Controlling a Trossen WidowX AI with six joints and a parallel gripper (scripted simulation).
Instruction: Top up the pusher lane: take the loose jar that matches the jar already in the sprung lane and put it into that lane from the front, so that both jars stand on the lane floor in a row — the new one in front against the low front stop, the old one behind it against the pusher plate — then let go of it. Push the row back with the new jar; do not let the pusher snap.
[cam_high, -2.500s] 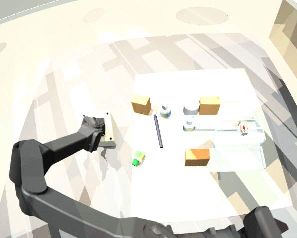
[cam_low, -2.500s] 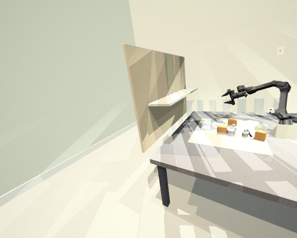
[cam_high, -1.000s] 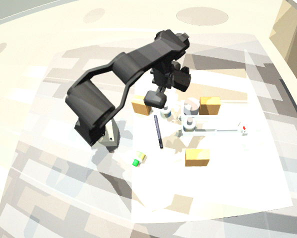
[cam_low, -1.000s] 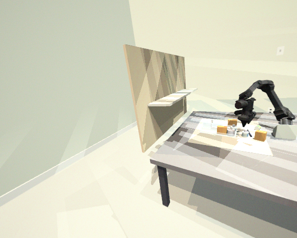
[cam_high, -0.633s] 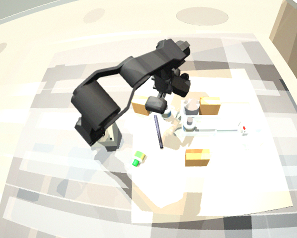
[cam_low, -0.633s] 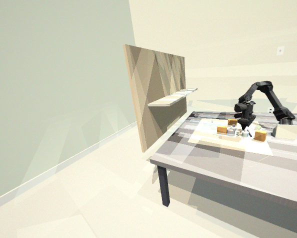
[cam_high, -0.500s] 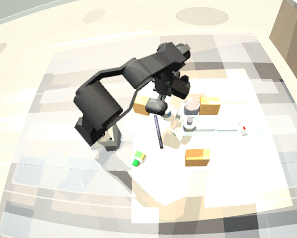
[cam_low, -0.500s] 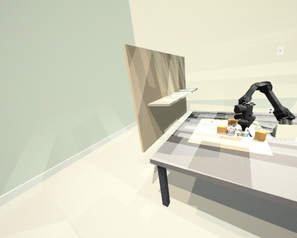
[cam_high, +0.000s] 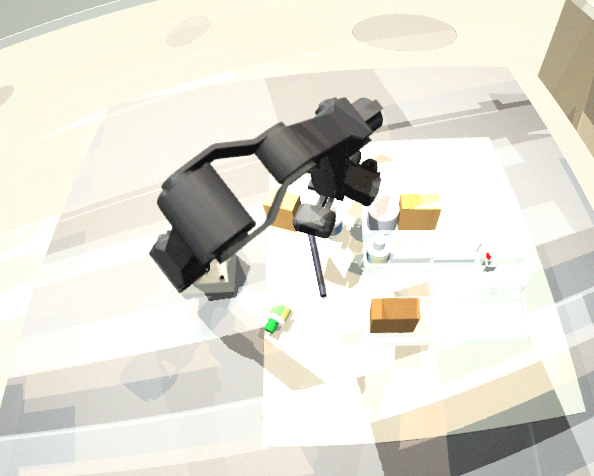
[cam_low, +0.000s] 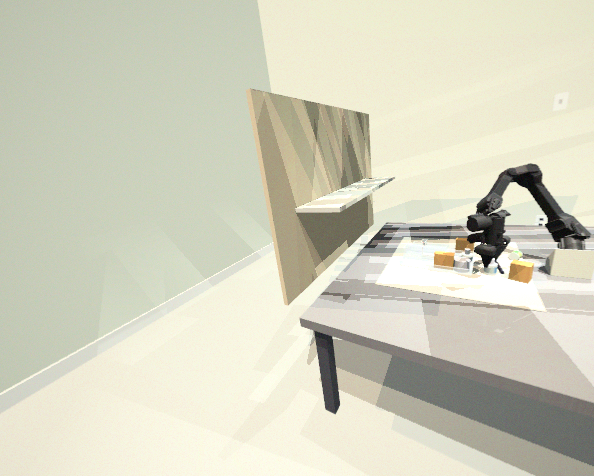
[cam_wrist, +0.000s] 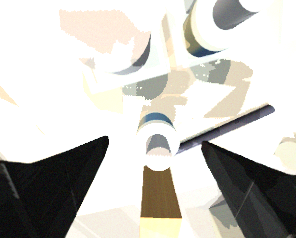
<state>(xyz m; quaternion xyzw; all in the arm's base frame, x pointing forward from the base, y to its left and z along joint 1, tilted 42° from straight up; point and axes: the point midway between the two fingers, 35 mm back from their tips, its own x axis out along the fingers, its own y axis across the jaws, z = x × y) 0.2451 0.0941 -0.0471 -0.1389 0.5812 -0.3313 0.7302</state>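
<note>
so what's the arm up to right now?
The gripper is open and empty, hovering over the loose white jar with a blue band, which stands between its fingers but is not gripped. The matching jar sits at the front of the pusher lane. Nothing has been loaded yet.

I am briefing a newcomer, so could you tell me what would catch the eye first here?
The dark arm arches over the white mat, its open tool hanging empty above a loose jar. To the side, another jar stands in the lane, with brown boxes around.
</note>
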